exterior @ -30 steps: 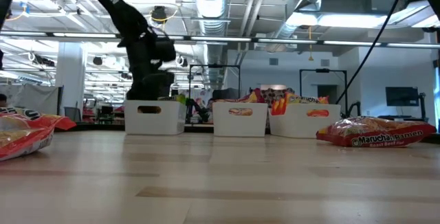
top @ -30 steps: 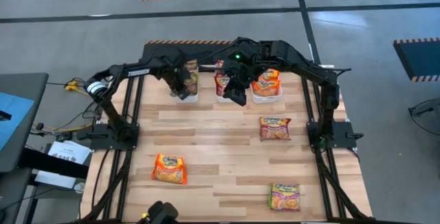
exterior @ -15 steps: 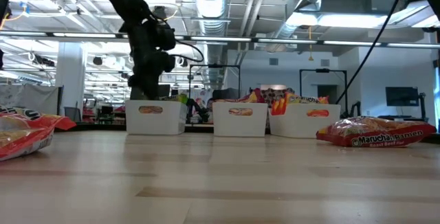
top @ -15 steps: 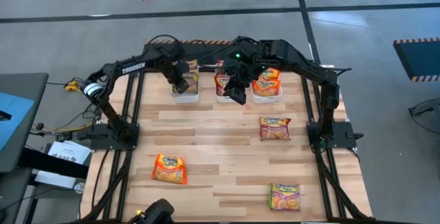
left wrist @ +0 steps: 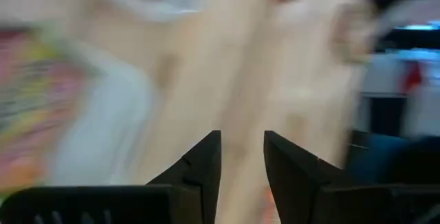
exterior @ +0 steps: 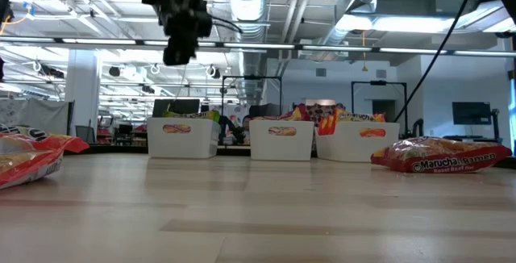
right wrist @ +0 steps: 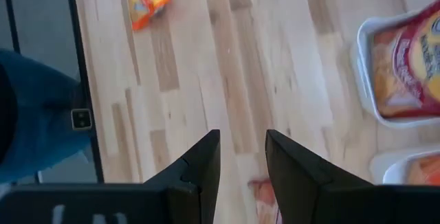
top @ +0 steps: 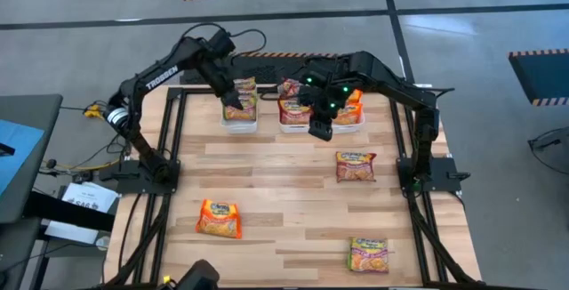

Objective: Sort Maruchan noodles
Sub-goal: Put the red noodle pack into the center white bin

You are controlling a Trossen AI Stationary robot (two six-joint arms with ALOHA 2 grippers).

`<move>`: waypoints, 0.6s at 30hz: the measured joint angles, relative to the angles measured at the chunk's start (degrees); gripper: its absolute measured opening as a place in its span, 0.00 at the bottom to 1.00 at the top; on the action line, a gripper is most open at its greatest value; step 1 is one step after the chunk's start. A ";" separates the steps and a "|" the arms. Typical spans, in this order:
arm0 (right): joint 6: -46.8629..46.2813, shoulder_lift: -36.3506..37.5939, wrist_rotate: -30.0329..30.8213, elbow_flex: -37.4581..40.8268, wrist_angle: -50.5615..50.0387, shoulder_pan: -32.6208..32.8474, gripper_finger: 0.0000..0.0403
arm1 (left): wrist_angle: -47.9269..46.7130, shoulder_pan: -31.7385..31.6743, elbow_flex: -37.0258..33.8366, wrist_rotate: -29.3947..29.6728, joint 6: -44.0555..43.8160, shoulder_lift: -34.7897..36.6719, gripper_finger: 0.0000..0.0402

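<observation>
Maruchan packets lie flat on the wooden table: one near the right side [top: 356, 165], one at near left [top: 219, 219], one at near right [top: 369, 255]. More packets fill three white bins along the far edge: left [top: 240, 112], middle [top: 292, 112], right [top: 348, 112]. My left gripper [top: 233, 96] hangs high above the left bin [exterior: 181, 138], with its fingers close together and nothing between them [left wrist: 242, 157]. My right gripper [top: 321, 128] hovers by the near side of the middle and right bins. It looks down on bare table, is likewise narrow and holds nothing [right wrist: 242, 157].
In the low view, one packet lies at the left [exterior: 28, 156] and one at the right [exterior: 439, 155]. The bare wooden top [top: 284, 192] stretches between the bins and the loose packets. The black frame rails [top: 169, 148] run along both sides of the table.
My left gripper has risen from down inside the left bin to well above it and drawn toward the far edge. My right gripper has shifted a little toward the right and near side, away from the middle bin. The packets have stayed where they were.
</observation>
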State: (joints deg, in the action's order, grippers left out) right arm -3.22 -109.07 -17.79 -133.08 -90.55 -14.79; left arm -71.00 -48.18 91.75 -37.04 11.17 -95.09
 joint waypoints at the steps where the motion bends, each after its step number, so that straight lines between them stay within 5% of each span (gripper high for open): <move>1: 0.20 0.09 0.02 0.59 0.83 0.07 0.35 | -0.24 0.64 -0.28 -3.78 0.31 0.57 0.24; 6: -1.59 1.52 0.12 5.67 0.59 0.59 0.35 | -0.47 4.23 -3.96 -19.93 4.93 5.24 0.24; 13: -5.99 5.52 -0.20 21.42 1.70 0.80 0.35 | 1.43 7.85 -9.49 -17.56 3.02 12.82 0.24; 18: -8.69 11.17 -6.97 35.76 7.25 0.92 0.35 | 2.65 8.81 -13.57 -17.50 1.54 18.29 0.24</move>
State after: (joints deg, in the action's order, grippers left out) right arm -11.91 -97.89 -24.76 -97.32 -83.30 -13.87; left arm -68.35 -39.37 78.18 -54.54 12.71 -76.80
